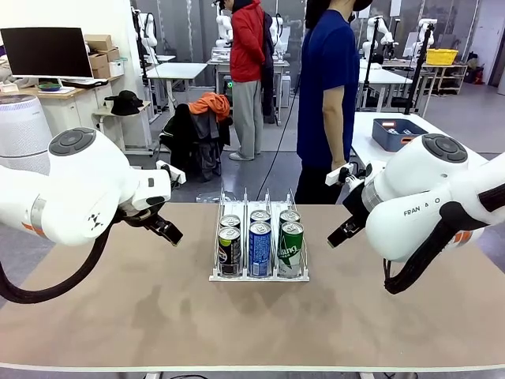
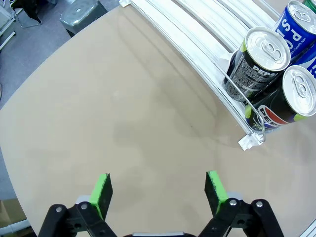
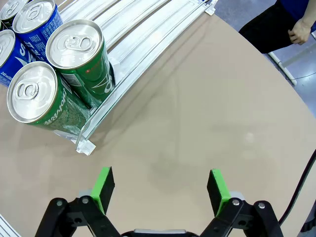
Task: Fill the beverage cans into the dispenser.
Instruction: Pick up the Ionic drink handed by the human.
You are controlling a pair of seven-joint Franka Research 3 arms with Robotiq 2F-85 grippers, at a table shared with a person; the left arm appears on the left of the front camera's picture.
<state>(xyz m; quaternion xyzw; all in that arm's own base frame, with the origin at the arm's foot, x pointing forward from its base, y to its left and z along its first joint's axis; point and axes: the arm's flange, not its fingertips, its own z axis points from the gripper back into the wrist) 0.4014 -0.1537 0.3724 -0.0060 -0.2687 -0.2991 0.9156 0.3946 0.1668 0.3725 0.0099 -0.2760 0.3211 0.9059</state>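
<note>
- Plainly, the left gripper [image 2: 158,185] is seen spread wide, with nothing between its green pads [image 2: 102,188]. It is hung over the bare table [image 1: 158,316] on the left-edge side, just off the near left corner of the dispenser [image 1: 260,278].
- Likewise, the right gripper [image 3: 160,183] is seen released and empty, hung off the rack's near right corner on the right-edge side.
- The dispenser is set midway between the table's left and right edges, nearer the far edge, and is touched by neither gripper.
- Six beverage cans are stood upright in it, two to a lane at the near end: black cans [image 1: 229,251] left, blue cans [image 1: 259,249] middle, green cans [image 1: 291,249] right. The far stretch of each lane is left bare.
- With every can in sight already racked, the filling is judged far along; a further can may be awaited from the person's hand [image 3: 298,33] at the far edge.
- Should another be loaded, it is best gripped at mid-body and kept upright. It should be lowered between the dividers [image 1: 245,207] into a bare stretch and let go only once seated.
</note>
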